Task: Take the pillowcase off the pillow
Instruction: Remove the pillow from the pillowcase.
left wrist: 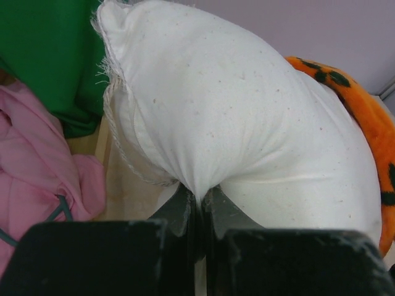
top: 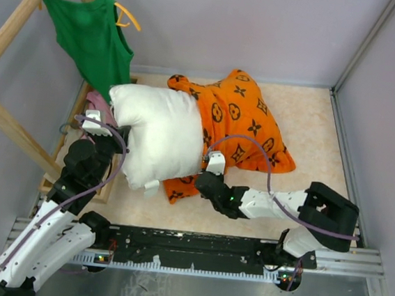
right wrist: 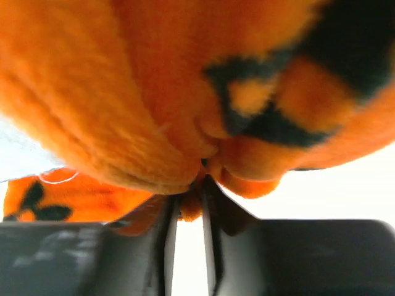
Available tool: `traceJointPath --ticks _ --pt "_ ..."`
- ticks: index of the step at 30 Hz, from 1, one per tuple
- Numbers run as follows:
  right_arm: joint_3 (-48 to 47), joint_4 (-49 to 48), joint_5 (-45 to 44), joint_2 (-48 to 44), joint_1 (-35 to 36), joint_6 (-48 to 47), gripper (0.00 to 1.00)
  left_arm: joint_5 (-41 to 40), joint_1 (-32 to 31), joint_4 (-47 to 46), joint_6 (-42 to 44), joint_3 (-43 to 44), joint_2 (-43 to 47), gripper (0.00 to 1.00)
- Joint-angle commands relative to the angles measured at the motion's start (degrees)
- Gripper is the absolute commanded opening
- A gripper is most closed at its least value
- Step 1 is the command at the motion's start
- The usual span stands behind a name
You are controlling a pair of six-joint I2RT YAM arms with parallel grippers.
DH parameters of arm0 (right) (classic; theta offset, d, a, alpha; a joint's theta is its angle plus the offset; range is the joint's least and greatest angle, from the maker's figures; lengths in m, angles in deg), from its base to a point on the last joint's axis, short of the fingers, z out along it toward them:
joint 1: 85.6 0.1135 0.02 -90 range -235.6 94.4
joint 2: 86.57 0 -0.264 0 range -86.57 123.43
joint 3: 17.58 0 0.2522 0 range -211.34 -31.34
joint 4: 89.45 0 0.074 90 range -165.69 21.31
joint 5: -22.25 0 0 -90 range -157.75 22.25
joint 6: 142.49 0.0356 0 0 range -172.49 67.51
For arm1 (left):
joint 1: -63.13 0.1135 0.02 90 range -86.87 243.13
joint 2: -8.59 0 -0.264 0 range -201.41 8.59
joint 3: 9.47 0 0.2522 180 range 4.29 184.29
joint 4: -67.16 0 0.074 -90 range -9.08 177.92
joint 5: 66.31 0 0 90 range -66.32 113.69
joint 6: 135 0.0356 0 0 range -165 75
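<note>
The plump white pillow (top: 158, 134) has its left end held up above the table, with its left half bare. The orange pillowcase (top: 246, 118) with black motifs is mostly off its right end and is bunched toward the far right. My left gripper (top: 109, 131) sits at the pillow's left edge; in the left wrist view its jaws (left wrist: 200, 194) are shut on a pinch of the pillow's white fabric (left wrist: 234, 117). My right gripper (top: 214, 165) is at the pillowcase's near open edge. In the right wrist view it (right wrist: 191, 192) is shut on a fold of the fuzzy orange pillowcase (right wrist: 154, 92).
A green tank top (top: 89, 36) hangs on an orange hanger from a wooden rack (top: 13, 25) at the far left. A pink cloth (left wrist: 37, 166) lies beside the pillow's left end, over a low wooden frame (top: 109, 181). Grey walls close in the table.
</note>
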Motion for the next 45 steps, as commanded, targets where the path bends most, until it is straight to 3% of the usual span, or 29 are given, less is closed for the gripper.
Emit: traceJointPath --ticks 1,2,9,13,17,18,19,20,22,23,25,28,33,36,40,45 --pt "1.4 2.0 -9.5 -11.1 -3.3 -6.4 0.07 -1.7 0.1 -6.2 0.7 1.9 0.8 0.0" --pt "1.6 2.5 -9.8 -14.0 -5.3 -8.6 0.0 -1.7 0.1 -6.4 0.8 1.8 0.9 0.0" --pt "2.2 5.2 -9.1 -35.5 -21.4 -16.3 0.0 -2.4 0.1 -6.4 0.6 1.3 1.3 0.0" --pt "3.2 7.1 -8.2 -32.6 -20.6 -15.0 0.0 -3.2 0.1 -6.4 0.7 1.6 1.2 0.0" --pt "2.5 9.1 -14.6 -22.6 -9.8 -11.1 0.0 -5.4 0.1 -6.0 0.2 1.5 1.4 0.0" --pt "1.9 9.1 -16.4 -20.8 -6.6 -10.8 0.05 -6.4 0.1 -5.9 -0.1 1.4 1.5 0.0" --pt "1.2 9.1 -17.0 -19.3 -4.0 -11.1 0.18 -7.5 0.1 -5.5 -0.5 1.5 1.5 0.0" --pt "0.5 8.7 -16.4 -18.5 -2.4 -12.0 0.36 -8.6 0.2 -5.0 -0.9 1.6 1.5 0.0" --pt "0.8 4.4 -8.9 -19.4 -1.8 -17.3 0.89 -10.9 0.1 -4.2 -1.6 1.7 1.6 0.0" --pt "1.6 0.6 -3.6 -20.9 -1.9 -21.3 0.98 -12.0 0.1 -4.0 -1.8 1.7 1.7 0.0" --pt "1.4 -4.4 9.2 -24.2 -2.5 -28.5 0.99 -13.4 0.2 -4.0 -2.0 1.5 1.9 0.0" --pt "-2.3 -4.8 20.0 -28.3 -6.2 -31.0 0.99 -13.4 0.2 -4.0 -2.0 1.4 2.2 0.0" --pt "-2.3 -19.2 42.4 -33.4 -27.7 -17.6 0.99 -13.4 0.2 -4.0 -2.0 1.2 2.8 0.0" --pt "-4.4 -24.0 42.8 -30.4 -34.3 -12.6 0.99 -13.1 0.2 -3.3 -2.1 1.5 3.0 0.0" --pt "-17.6 -12.9 33.5 -17.0 -34.6 -16.7 0.99 -12.8 0.2 -3.4 -2.0 1.6 3.2 0.0" --pt "-29.4 -10.9 33.8 -0.1 -37.1 -19.3 0.99 -12.1 0.2 -2.0 -2.4 2.9 3.6 0.0"
